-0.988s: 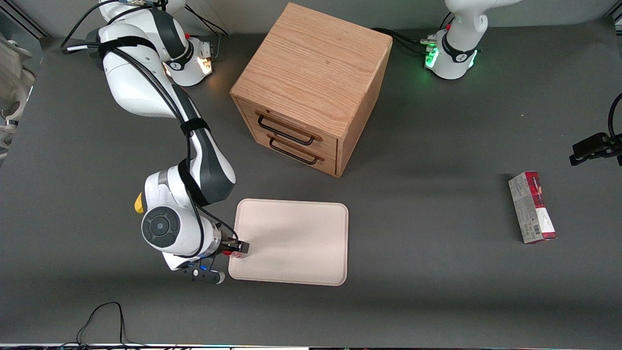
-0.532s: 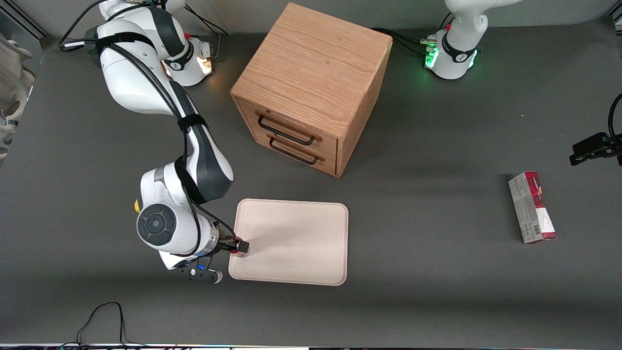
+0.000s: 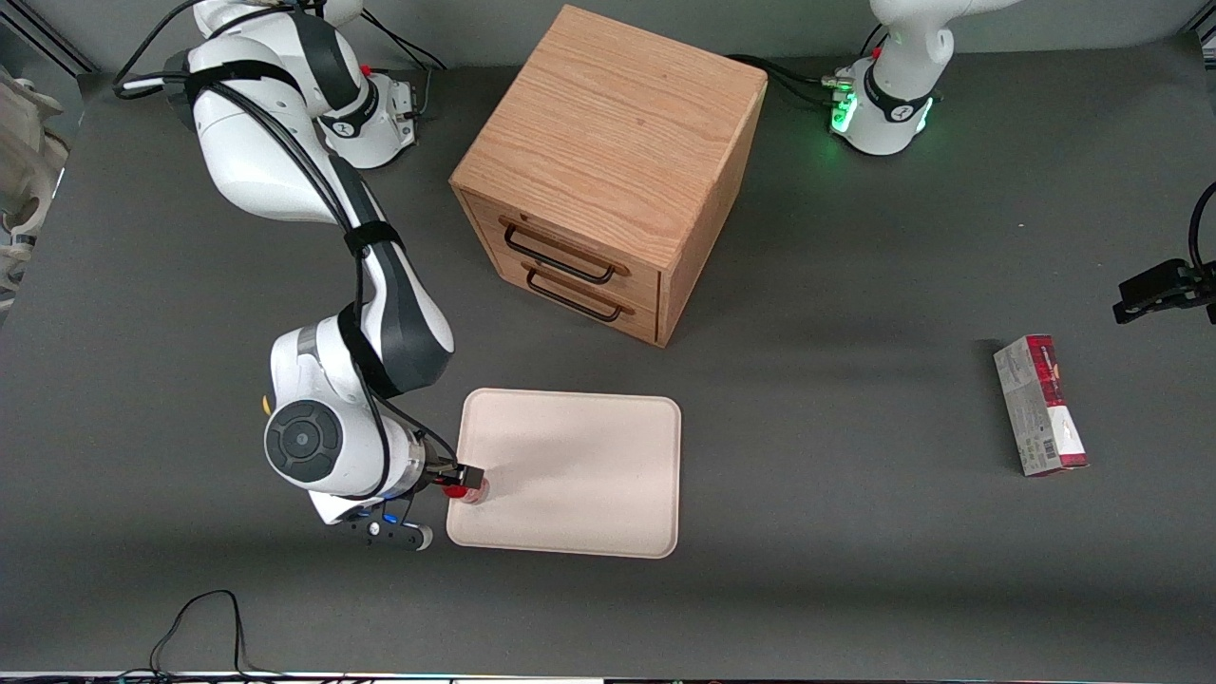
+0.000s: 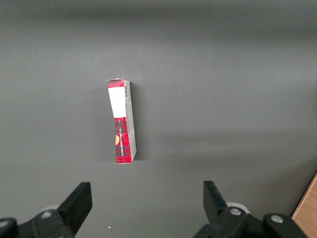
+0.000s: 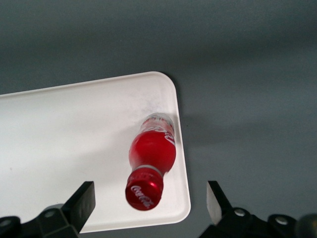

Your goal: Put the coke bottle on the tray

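Observation:
The coke bottle (image 3: 466,491), small and red with a red cap, stands upright on the cream-beige tray (image 3: 579,475), close to the tray's edge at the working arm's end and near its corner nearer the front camera. The gripper (image 3: 463,478) hangs just above the bottle. In the right wrist view the bottle (image 5: 151,153) stands on the tray (image 5: 74,139), next to its rounded corner. The gripper (image 5: 150,196) is open, its two fingers wide apart on either side of the cap and touching nothing.
A wooden drawer cabinet (image 3: 608,171) stands farther from the front camera than the tray. A red-and-grey carton (image 3: 1040,404) lies toward the parked arm's end and also shows in the left wrist view (image 4: 121,121). A yellow lump (image 3: 264,404) peeks out beside the arm.
The gripper has opened and let go of the coke bottle, which now stands free on the tray. The wrist has risen slightly.

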`<state>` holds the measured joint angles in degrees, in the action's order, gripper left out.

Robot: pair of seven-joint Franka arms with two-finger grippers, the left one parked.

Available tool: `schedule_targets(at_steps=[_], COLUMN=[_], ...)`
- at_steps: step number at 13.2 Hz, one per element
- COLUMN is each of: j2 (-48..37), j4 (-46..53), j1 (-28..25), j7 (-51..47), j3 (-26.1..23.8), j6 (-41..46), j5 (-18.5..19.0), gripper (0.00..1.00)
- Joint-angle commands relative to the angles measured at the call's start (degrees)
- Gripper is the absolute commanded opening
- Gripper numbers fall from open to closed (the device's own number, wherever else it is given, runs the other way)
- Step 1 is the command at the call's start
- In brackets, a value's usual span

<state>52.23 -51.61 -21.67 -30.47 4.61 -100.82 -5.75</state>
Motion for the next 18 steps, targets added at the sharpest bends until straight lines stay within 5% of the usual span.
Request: schedule_targets(at_steps=[1, 6, 12, 15, 18], j2=[-3.2, -19.0, -43.1, -55.2, -58.4], j4=[-0.2, -9.9, -35.4, -49.9, -53.7], j1=[0.2, 0.8, 0.6, 0.7, 0.8], j7=[1.3, 19.9, 24.5, 24.8, 27.5], j3=[0.4, 4.3, 7.6, 7.8, 9.8], j6=[6.5, 21.7, 17.2, 9.3, 6.3], j5=[0.2, 0.3, 2.5, 6.4, 8.1], gripper=[1.0, 1.0, 1.0, 1.0, 1.0])
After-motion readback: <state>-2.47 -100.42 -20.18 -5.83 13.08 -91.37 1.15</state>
